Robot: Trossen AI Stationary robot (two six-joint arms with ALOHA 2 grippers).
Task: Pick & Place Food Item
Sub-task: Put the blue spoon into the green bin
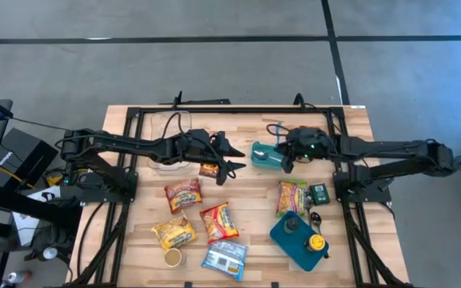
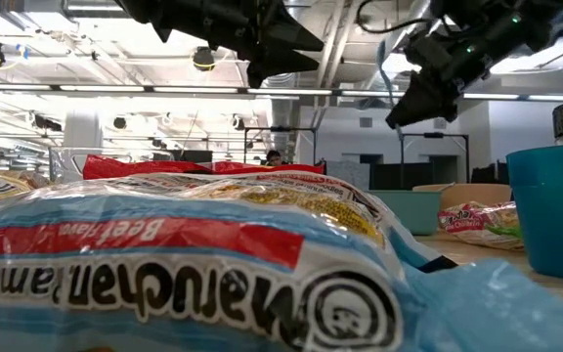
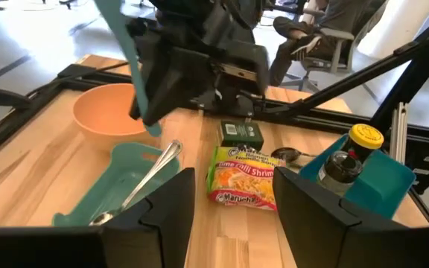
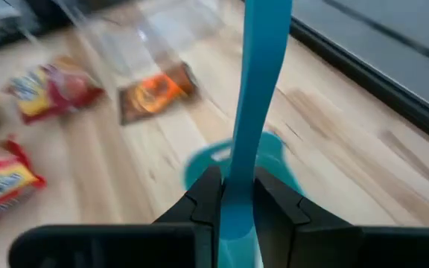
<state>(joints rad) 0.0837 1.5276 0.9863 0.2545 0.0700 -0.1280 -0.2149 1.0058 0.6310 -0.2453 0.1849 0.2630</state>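
My right gripper (image 1: 288, 158) hangs over the table's middle, shut on a flat teal strip-shaped utensil (image 3: 129, 45), above a teal dish (image 3: 118, 190) with a metal spoon (image 3: 151, 179) lying in it. My left gripper (image 1: 230, 158) hovers just left of it, open with nothing between its fingers (image 3: 162, 223). Food lies flat on the table: a shrimp ramen packet (image 3: 244, 177), a small orange packet (image 4: 155, 93), several ramen packets (image 1: 184, 194) toward the near edge, and a blue one (image 1: 224, 258). My right gripper pinches the teal utensil's lower end (image 4: 237, 175) between its two fingers. The fingers come from the table's right, slanting down. The strip rises from the fingers and out of the picture, lifted clear of the table and the dish.
An orange bowl (image 3: 114, 112) stands right of the teal dish. A green box (image 3: 241, 132), a black spoon (image 1: 314, 218) and a teal container with bottles (image 1: 298, 240) lie right of centre. A clear container (image 1: 169, 158) sits under the left arm, and a small cup (image 1: 172, 257) near the front.
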